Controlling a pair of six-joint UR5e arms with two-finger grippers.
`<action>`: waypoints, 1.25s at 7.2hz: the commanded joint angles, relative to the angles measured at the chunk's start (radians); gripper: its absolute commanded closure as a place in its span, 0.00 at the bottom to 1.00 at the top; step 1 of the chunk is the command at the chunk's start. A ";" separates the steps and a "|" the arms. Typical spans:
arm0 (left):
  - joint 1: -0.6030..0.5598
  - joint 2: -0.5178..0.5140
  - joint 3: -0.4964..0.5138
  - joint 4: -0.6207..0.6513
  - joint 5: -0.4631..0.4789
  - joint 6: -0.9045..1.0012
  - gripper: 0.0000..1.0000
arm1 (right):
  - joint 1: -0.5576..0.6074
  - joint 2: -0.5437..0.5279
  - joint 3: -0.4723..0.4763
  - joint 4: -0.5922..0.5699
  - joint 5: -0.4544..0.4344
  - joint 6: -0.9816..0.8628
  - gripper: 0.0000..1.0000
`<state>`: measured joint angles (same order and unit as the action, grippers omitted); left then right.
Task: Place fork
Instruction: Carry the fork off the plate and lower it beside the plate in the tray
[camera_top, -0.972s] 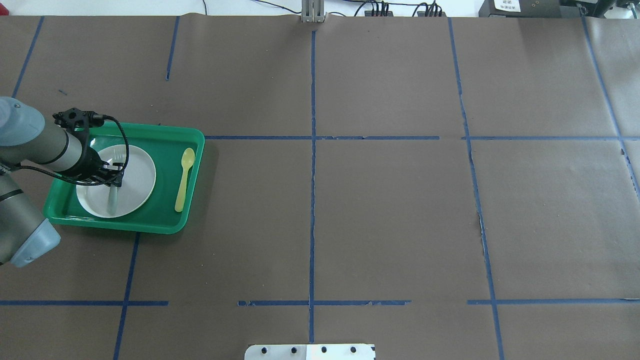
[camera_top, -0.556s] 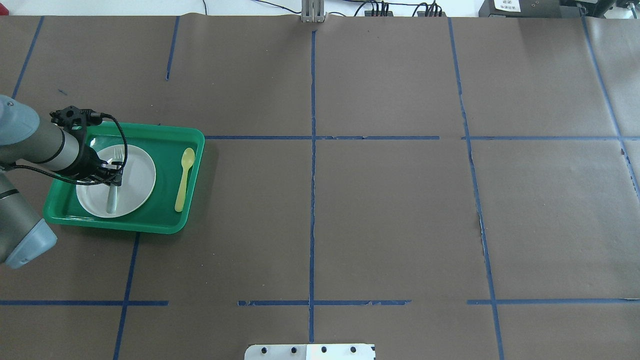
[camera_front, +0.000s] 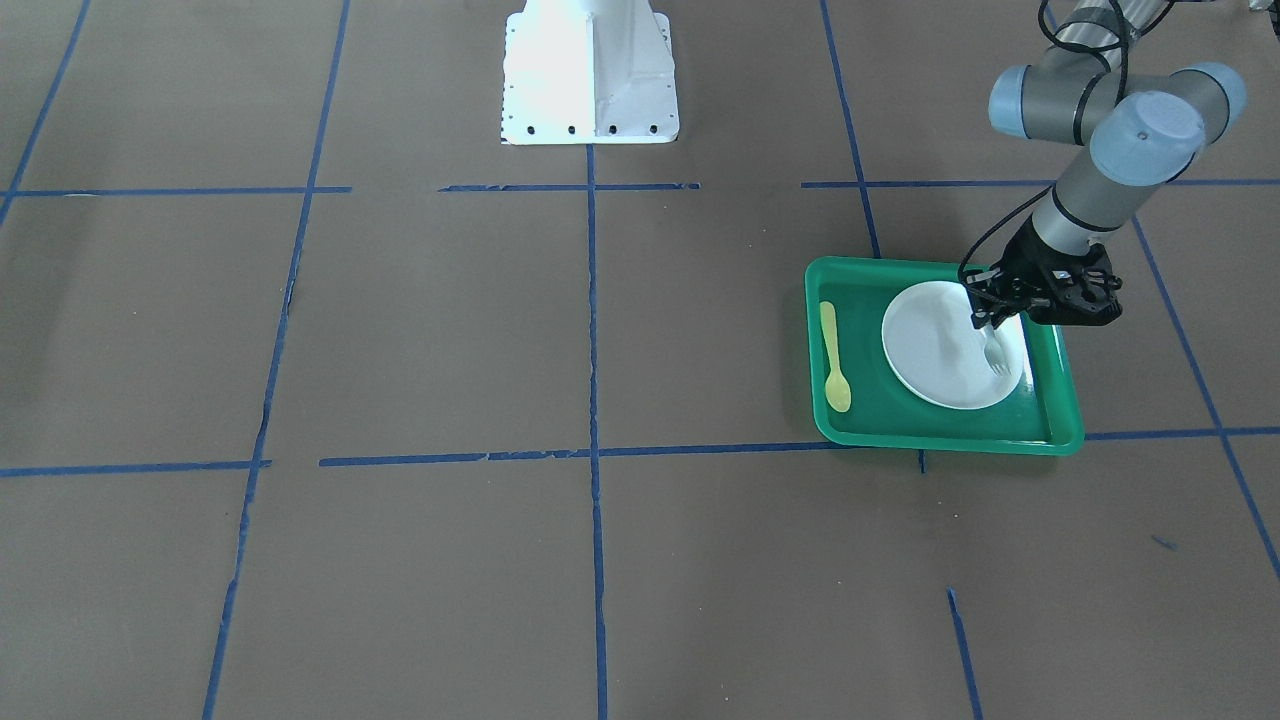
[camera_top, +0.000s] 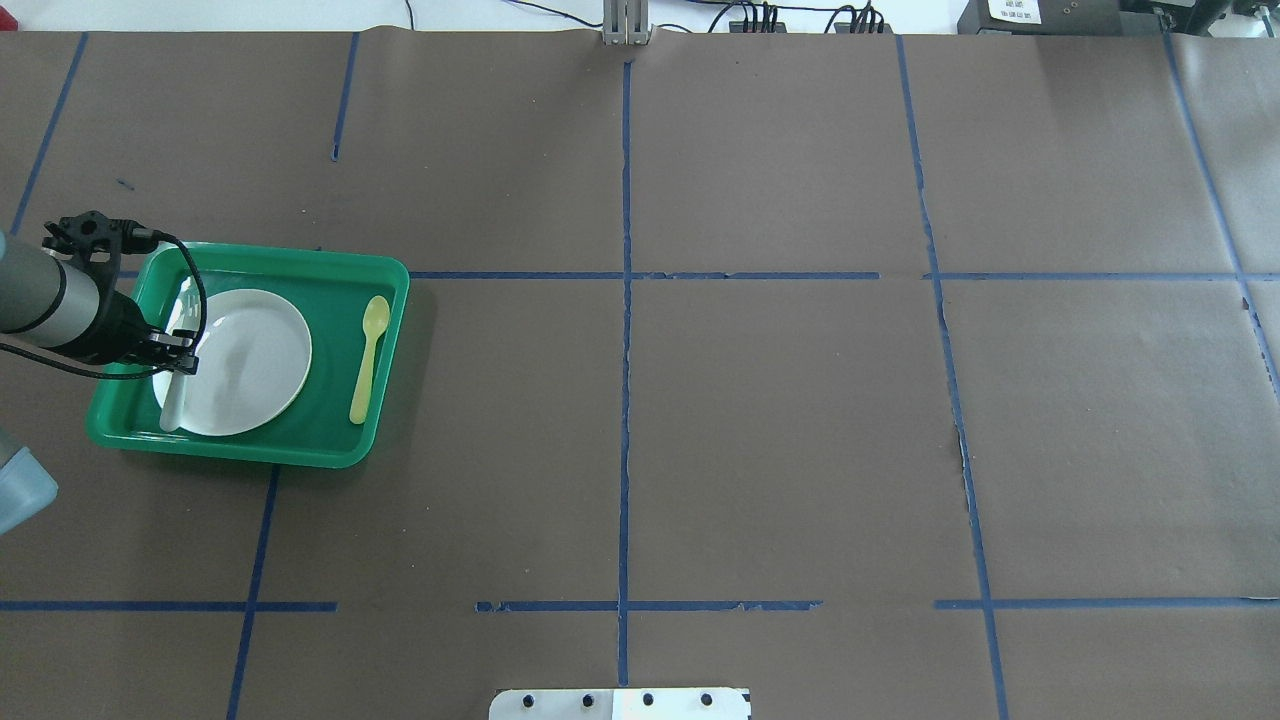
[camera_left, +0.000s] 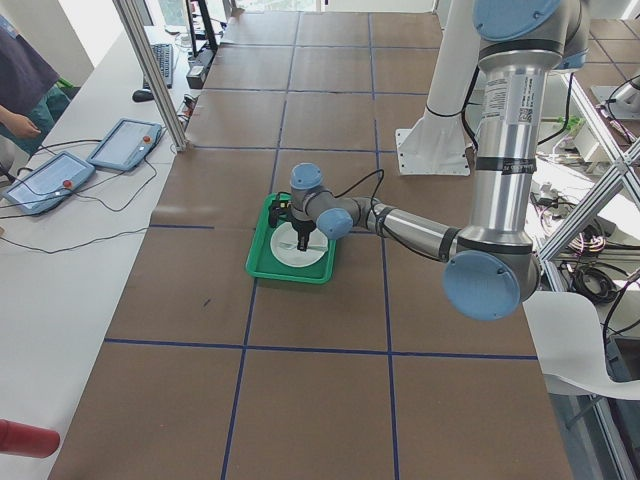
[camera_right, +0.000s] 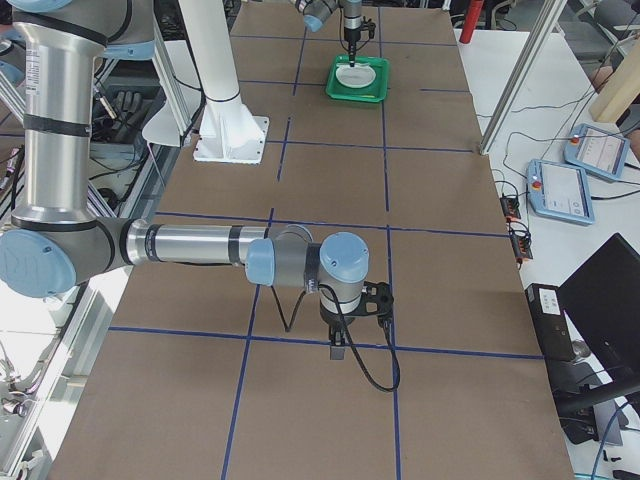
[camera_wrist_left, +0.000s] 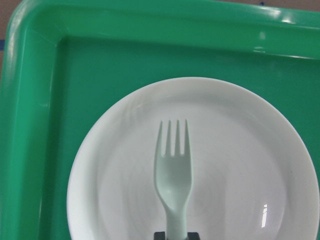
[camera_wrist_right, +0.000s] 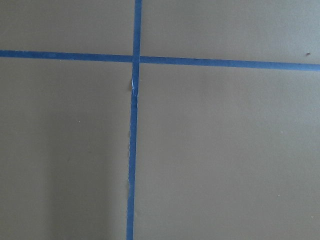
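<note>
The pale whitish-grey fork (camera_wrist_left: 173, 175) is held by its handle in my left gripper (camera_wrist_left: 176, 235), tines pointing away from the wrist. In the overhead view the fork (camera_top: 174, 400) hangs over the left edge of the white plate (camera_top: 262, 350), with my left gripper (camera_top: 170, 352) shut on its middle. It casts a shadow on the plate, so it is lifted off it. The front view shows the fork (camera_front: 995, 356) below the gripper (camera_front: 985, 322). My right gripper (camera_right: 338, 350) shows only in the exterior right view, over bare table; I cannot tell its state.
The plate lies in a green tray (camera_top: 340, 300) at the table's left. A yellow spoon (camera_top: 367, 360) lies in the tray to the right of the plate. Brown paper with blue tape lines (camera_top: 625, 400) covers the table. The white robot base (camera_front: 590, 70) stands at the table's edge.
My left gripper has moved left with the fork, from over the plate's middle to over its left edge. The spoon, plate and tray have not moved.
</note>
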<state>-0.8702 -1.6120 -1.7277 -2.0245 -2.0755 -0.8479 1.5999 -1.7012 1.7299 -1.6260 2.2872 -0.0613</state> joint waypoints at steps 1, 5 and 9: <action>-0.058 0.000 0.054 -0.002 0.002 0.108 1.00 | 0.000 0.000 0.000 0.000 0.000 0.000 0.00; -0.076 -0.005 0.073 -0.003 0.000 0.144 1.00 | 0.000 0.000 -0.001 0.000 0.000 0.000 0.00; -0.079 -0.011 0.063 -0.003 -0.003 0.153 0.00 | 0.000 0.000 0.000 0.000 0.000 0.000 0.00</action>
<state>-0.9462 -1.6209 -1.6557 -2.0278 -2.0773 -0.6960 1.5999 -1.7012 1.7297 -1.6260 2.2872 -0.0614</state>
